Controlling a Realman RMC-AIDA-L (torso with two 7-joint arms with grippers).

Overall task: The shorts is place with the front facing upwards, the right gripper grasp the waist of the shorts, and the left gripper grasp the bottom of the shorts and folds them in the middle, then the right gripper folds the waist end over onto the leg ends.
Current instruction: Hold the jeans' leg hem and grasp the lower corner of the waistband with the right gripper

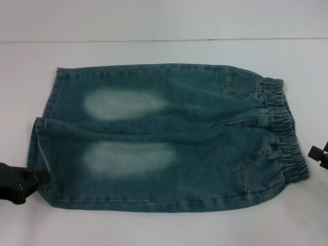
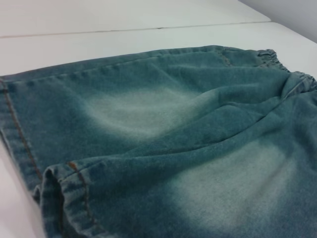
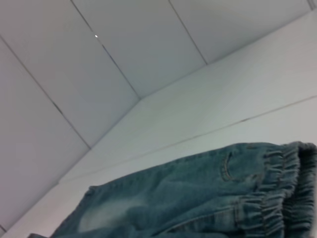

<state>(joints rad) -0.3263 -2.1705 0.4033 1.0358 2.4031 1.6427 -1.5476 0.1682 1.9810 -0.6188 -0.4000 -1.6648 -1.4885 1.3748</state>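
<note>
The blue-green denim shorts [image 1: 169,138] lie flat and front up on the white table in the head view. Two pale faded patches run along the legs. The gathered waist [image 1: 284,128] is at the right end, and the bottom of the shorts [image 1: 38,146], the two stitched leg hems, is at the left end. My left gripper [image 1: 36,178] sits at the near left corner, touching the near leg's hem. My right gripper [image 1: 319,155] shows only partly at the right edge, just beside the waist's near corner. The left wrist view shows the hem [image 2: 64,193] close up, and the right wrist view shows the waist [image 3: 282,188].
The white table [image 1: 154,225] extends around the shorts on every side. A thin seam line [image 1: 154,40] crosses the table behind them. Pale wall panels [image 3: 124,49] rise beyond the table's far edge in the right wrist view.
</note>
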